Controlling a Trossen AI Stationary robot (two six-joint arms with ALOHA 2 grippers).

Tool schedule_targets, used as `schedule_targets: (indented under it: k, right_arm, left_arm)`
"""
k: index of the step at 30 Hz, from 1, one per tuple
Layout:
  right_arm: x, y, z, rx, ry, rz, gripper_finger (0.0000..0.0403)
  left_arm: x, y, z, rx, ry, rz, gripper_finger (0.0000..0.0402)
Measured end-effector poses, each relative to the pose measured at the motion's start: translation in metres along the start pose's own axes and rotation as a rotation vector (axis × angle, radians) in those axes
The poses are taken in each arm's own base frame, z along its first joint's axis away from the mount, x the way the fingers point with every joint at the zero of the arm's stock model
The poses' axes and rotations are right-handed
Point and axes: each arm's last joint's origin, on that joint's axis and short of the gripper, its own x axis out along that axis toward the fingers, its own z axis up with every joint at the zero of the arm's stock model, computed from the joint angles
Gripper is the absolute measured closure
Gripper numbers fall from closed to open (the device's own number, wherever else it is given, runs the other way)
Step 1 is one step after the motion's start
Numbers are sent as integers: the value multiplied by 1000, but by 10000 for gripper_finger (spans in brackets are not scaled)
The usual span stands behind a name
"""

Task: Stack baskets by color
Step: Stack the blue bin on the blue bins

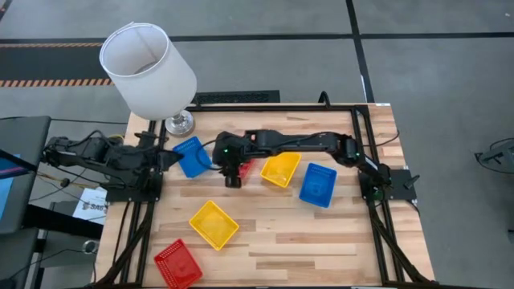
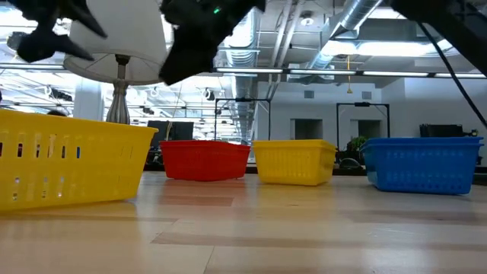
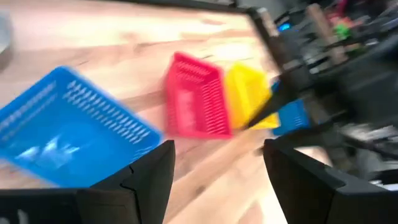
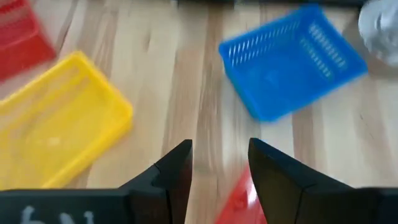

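Observation:
Several baskets lie apart on the wooden table. A blue basket (image 1: pixel 191 156) sits at the far left, just in front of my left gripper (image 3: pixel 217 149), which is open and empty near the table's left edge (image 1: pixel 169 158). My right gripper (image 4: pixel 219 146) is open, reaches to the table's middle (image 1: pixel 233 180) and hangs above a red basket (image 1: pixel 246 167) without touching it; a red corner (image 4: pixel 239 199) shows below its fingers. That red basket (image 2: pixel 204 160) rests flat on the table. A yellow basket (image 1: pixel 281 169) and a second blue basket (image 1: pixel 319 185) lie to its right.
A second yellow basket (image 1: pixel 214 224) and a second red basket (image 1: pixel 177 263) lie near the front left. A white lampshade (image 1: pixel 148 69) on a metal foot (image 1: pixel 180 123) stands at the far left corner. Bare wood lies at the front right (image 1: pixel 321 241).

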Motion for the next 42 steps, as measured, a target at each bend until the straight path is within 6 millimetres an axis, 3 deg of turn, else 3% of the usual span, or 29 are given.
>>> schedule_targets:
  k: [4,12,17,22,29,38,42]
  right_arm:
    - [-35,-4,0,12,58,-10,222]
    - [-152,-11,9,50,10,-126,227]
    - [-226,-5,1,88,-22,-212,226]
    - [-274,4,-12,155,-41,-219,228]
    - [-298,10,-24,210,-17,-213,229]
    - [-291,23,-30,213,87,-182,234]
    - [-293,30,-32,195,103,-166,234]
  left_arm:
    - [11,5,-9,10,35,75,168]
    - [46,4,-32,73,83,224,168]
    - [64,1,-40,107,104,330,168]
    - [79,-1,-46,94,103,420,168]
    - [106,-8,-57,128,126,483,168]
    - [147,-3,-70,139,182,631,168]
    - [163,-6,-78,131,301,573,168]
